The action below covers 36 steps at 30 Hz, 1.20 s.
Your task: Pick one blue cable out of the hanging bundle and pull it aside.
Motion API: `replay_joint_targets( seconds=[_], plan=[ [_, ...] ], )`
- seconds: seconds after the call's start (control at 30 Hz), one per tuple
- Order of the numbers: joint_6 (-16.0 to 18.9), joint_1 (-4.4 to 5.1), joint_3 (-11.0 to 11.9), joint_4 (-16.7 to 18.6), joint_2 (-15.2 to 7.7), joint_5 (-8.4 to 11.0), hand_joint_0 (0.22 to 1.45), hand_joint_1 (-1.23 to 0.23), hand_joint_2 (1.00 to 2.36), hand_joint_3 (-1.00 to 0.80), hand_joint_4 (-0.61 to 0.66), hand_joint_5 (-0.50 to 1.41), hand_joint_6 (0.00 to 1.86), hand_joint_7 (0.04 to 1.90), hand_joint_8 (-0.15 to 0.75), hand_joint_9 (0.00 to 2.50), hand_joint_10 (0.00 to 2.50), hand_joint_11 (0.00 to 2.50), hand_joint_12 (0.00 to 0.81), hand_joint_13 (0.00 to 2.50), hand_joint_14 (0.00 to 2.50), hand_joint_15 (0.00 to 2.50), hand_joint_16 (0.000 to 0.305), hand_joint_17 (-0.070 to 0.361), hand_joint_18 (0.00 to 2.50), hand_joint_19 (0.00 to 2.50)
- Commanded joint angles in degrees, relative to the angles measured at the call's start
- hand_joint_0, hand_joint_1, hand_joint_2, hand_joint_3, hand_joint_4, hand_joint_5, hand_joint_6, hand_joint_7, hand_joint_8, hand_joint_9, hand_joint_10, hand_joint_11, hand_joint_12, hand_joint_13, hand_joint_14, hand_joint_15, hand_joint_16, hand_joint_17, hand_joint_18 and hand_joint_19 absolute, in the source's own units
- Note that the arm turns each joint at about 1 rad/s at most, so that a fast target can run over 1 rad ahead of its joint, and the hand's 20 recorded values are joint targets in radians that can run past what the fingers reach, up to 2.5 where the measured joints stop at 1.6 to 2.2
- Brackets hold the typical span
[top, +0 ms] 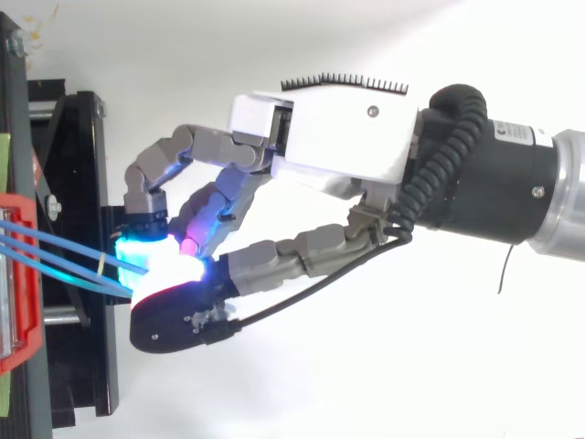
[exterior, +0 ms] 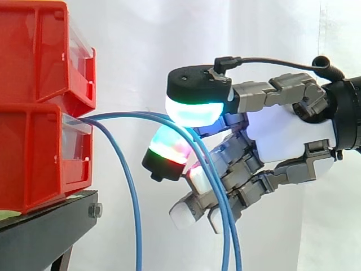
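Thin blue cables [exterior: 137, 226] emerged from the front of the lower red plastic bin [exterior: 34, 158], which sat under a second red bin [exterior: 34, 51] on a black stand [exterior: 45, 231] at the left. One strand dropped just beside the stand. Two others arched right and passed between my hand's [exterior: 282, 132] cyan-white glowing pad [exterior: 194, 113] above and a green-and-red glowing pad [exterior: 168, 145] below, then fell in front of my other curled fingers. My hand was closed narrowly, pinching those two strands. A white curtain [exterior: 141, 34] hung behind.
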Motion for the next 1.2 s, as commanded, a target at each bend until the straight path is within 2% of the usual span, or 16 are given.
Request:
replay_joint_targets(
  seconds=[0.0,0.2,0.37,0.4,0.53,0.7,0.8,0.9,1.0,1.03,1.17],
  plan=[
    [-0.1,0.16,0.1,-0.1,0.0,0.05,0.57,-0.86,1.03,0.09,-0.12,-0.04,0.91,1.1,0.262,1.12,0.01,0.4,0.365,0.81,0.01,0.37,0.053,0.12,0.81,0.51],
    [-1.7,0.34,0.0,-1.9,0.4,0.23,0.57,-0.85,1.03,0.11,-0.14,-0.04,0.91,1.08,0.255,0.94,0.01,0.29,0.39,0.79,0.01,0.34,0.053,0.12,0.79,0.49],
    [-6.6,0.69,0.0,-4.4,1.4,0.93,0.57,-0.84,1.02,0.1,-0.15,-0.04,0.91,1.05,0.256,0.85,0.01,0.2,0.404,0.77,0.01,0.32,0.054,0.122,0.76,0.46],
    [-7.7,0.87,0.0,-4.5,1.6,1.64,0.57,-0.84,1.02,0.1,-0.15,-0.04,0.91,1.04,0.255,0.85,0.01,0.19,0.404,0.76,0.01,0.32,0.054,0.122,0.76,0.46],
    [-8.2,1.57,-0.1,-4.5,1.6,3.57,0.57,-0.83,1.02,0.1,-0.15,-0.04,0.91,1.03,0.256,0.84,0.01,0.19,0.407,0.75,0.01,0.32,0.055,0.124,0.75,0.44],
    [-8.1,2.19,-0.1,-4.5,1.6,3.75,0.57,-0.83,1.02,0.1,-0.14,-0.04,0.91,1.03,0.264,0.84,0.01,0.18,0.409,0.75,0.01,0.32,0.056,0.125,0.75,0.45],
    [-6.8,2.45,-0.1,-4.4,1.6,3.66,0.57,-0.83,1.02,0.1,-0.14,-0.04,0.91,1.03,0.269,0.85,0.01,0.19,0.411,0.76,0.01,0.32,0.056,0.126,0.75,0.45],
    [-4.0,2.54,-0.2,-4.4,1.5,3.48,0.57,-0.83,1.02,0.1,-0.14,-0.04,0.91,1.03,0.274,0.86,0.01,0.19,0.41,0.76,0.01,0.33,0.056,0.127,0.75,0.46],
    [1.2,2.98,-1.9,-4.2,1.5,3.48,0.57,-0.83,1.02,0.11,-0.14,-0.04,0.91,1.03,0.275,0.86,0.01,0.2,0.407,0.76,0.01,0.34,0.057,0.127,0.74,0.46],
    [3.7,3.15,-3.2,-3.6,1.5,3.57,0.57,-0.83,1.02,0.1,-0.14,-0.04,0.91,1.03,0.276,0.86,0.01,0.2,0.406,0.76,0.01,0.34,0.057,0.128,0.75,0.46],
    [5.5,3.42,-5.0,-2.2,1.5,3.39,0.57,-0.83,1.02,0.09,-0.14,-0.04,0.91,1.05,0.287,0.86,0.01,0.22,0.409,0.76,0.01,0.35,0.057,0.129,0.74,0.46]
  ],
)
